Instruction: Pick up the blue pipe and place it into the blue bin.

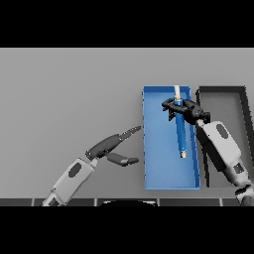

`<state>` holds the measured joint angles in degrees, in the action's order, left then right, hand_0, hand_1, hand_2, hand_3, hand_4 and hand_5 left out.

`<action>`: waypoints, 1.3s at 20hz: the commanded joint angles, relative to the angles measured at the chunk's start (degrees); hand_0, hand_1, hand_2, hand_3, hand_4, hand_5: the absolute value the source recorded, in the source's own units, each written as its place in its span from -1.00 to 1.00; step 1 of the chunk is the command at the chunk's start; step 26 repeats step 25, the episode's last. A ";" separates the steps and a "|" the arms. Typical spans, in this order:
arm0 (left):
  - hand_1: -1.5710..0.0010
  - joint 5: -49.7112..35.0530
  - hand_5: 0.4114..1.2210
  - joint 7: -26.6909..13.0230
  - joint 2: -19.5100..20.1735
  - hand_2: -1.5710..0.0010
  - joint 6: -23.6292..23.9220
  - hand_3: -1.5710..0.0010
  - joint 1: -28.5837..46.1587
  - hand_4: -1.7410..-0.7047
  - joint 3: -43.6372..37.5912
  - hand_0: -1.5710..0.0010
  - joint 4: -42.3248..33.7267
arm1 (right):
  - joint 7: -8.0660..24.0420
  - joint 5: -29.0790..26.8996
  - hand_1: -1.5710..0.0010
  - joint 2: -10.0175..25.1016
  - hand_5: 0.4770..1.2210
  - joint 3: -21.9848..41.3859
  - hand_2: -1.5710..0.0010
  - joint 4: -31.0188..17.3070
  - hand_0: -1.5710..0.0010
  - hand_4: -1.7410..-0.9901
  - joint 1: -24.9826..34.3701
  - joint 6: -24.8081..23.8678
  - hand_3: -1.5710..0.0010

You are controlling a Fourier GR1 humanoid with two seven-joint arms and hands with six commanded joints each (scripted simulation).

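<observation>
Right hand (182, 109) grips the blue pipe (181, 134) over the blue bin (155, 173); a black bin (246, 114) stands beside, left hand (106, 146) relaxed on the counter (64, 94).

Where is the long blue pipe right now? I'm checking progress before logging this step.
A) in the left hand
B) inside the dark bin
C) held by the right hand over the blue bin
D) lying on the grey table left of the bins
C: the right hand is curled round the long blue pipe above the blue rectangular bin.
</observation>
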<state>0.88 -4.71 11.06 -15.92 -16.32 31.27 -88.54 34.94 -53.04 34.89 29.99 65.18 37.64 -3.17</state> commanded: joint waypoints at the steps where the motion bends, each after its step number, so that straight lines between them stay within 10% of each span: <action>1: 1.00 -0.11 -0.90 0.85 0.64 1.00 -0.34 1.00 0.67 0.65 0.08 1.00 -0.65 | 0.00 -3.83 0.05 1.69 0.88 4.25 0.09 -1.30 -0.06 -0.07 1.56 -1.94 0.27; 4: 1.00 -0.71 -0.90 -0.47 0.48 1.00 -0.36 1.00 0.78 0.64 -0.08 1.00 -0.85 | 0.01 -7.86 0.51 4.68 0.62 12.44 0.54 -1.12 0.45 0.33 4.13 0.19 0.63; 9: 1.00 -0.08 -0.91 0.27 0.33 1.00 -0.09 1.00 0.88 0.63 0.16 1.00 -0.39 | -1.79 0.74 0.84 5.44 0.02 18.02 0.85 -2.30 0.82 0.62 6.20 3.19 0.88; 15: 1.00 -0.80 -0.88 -0.09 0.23 1.00 -0.35 1.00 0.37 0.60 -0.30 1.00 -0.43 | -4.35 3.96 0.96 4.54 -0.39 19.11 0.96 -4.01 0.95 0.65 6.15 1.17 0.97; 26: 1.00 -1.40 -0.86 -0.40 -0.35 1.00 -0.87 1.00 -1.11 0.58 -0.85 1.00 1.16 | -6.13 2.31 0.99 4.74 -0.46 18.22 0.99 -4.02 0.99 0.63 5.66 4.01 0.99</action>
